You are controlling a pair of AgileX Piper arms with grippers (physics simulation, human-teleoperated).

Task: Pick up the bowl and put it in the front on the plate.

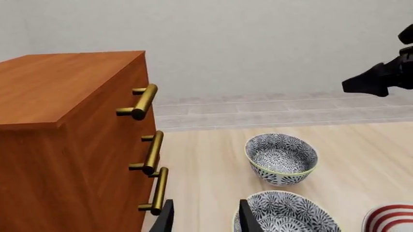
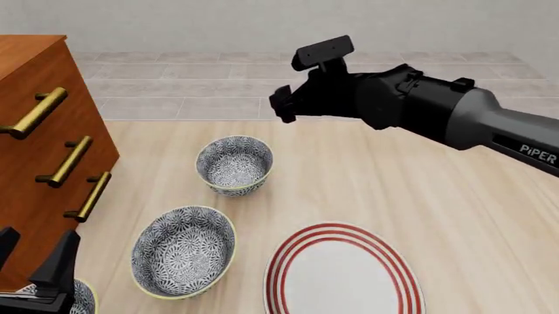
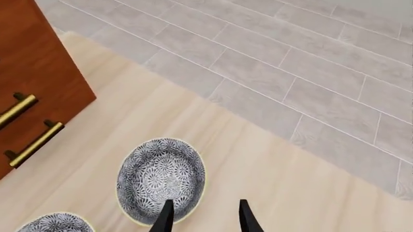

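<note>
Three look-alike blue-grey floral bowls stand on the table. The far bowl (image 2: 234, 165) (image 3: 161, 178) (image 1: 282, 157) lies below and just ahead of my right gripper (image 2: 281, 104) (image 3: 203, 218), which hovers well above it, open and empty. A nearer bowl (image 2: 183, 251) (image 1: 287, 213) sits left of the red-ringed white plate (image 2: 342, 271) (image 1: 391, 218). The third bowl (image 2: 80, 298) shows only partly at the front left, beside my left gripper (image 2: 33, 260) (image 1: 206, 220). That gripper is open, holds nothing and is low by the cabinet.
A wooden drawer cabinet (image 2: 35, 131) (image 1: 65, 145) with brass handles (image 1: 143, 101) stands along the table's left side. Grey tiled floor lies beyond the table's far edge. The right arm (image 2: 436, 111) stretches across the table's right half.
</note>
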